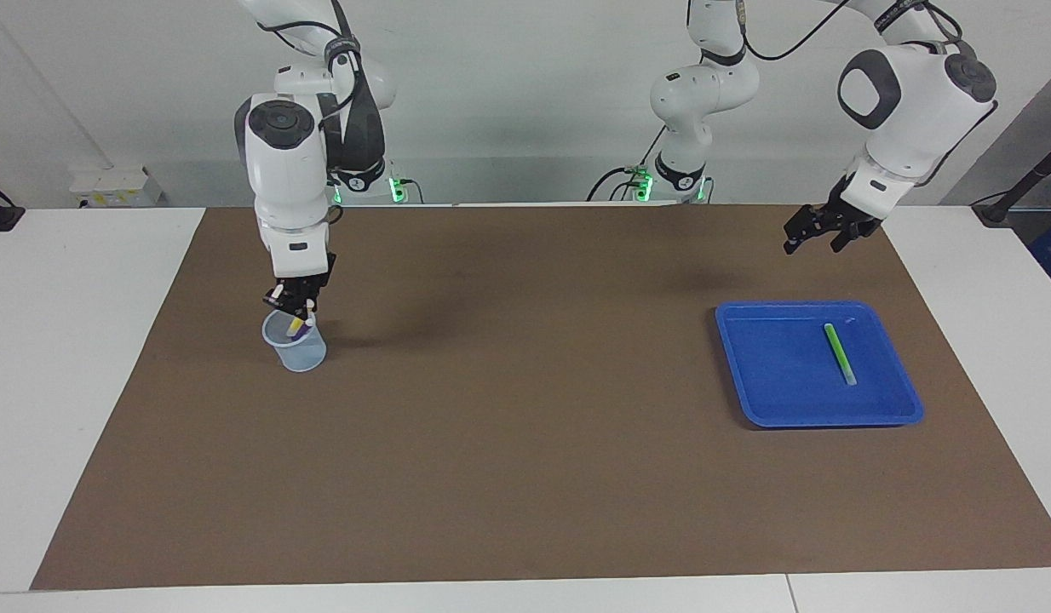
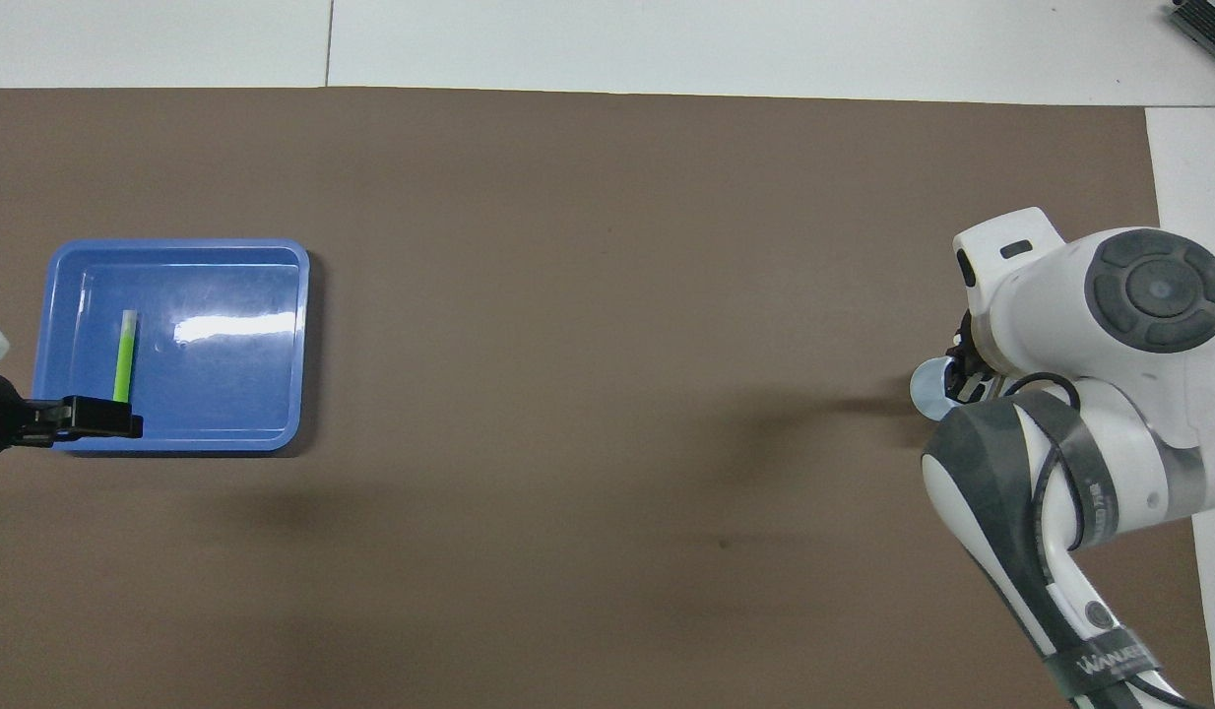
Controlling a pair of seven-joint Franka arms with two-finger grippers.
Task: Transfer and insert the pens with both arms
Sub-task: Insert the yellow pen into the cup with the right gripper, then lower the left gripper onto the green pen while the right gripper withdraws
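The right tool (image 1: pixel 296 312), clamped on the yellow pen (image 1: pixel 295 324), hung at the cup's (image 1: pixel 297 351) rim; the left tool (image 1: pixel 819 232) gaped empty above the tray's edge.

The wide brown mat (image 1: pixel 525 443) lies bare between the small translucent blue cup (image 1: pixel 297 347) — its mouth blocked by the right gripper (image 1: pixel 295 308) and yellow pen (image 1: pixel 296 324) — and the shallow blue plastic tray (image 1: pixel 751 375), open above its green pen (image 1: pixel 839 352).
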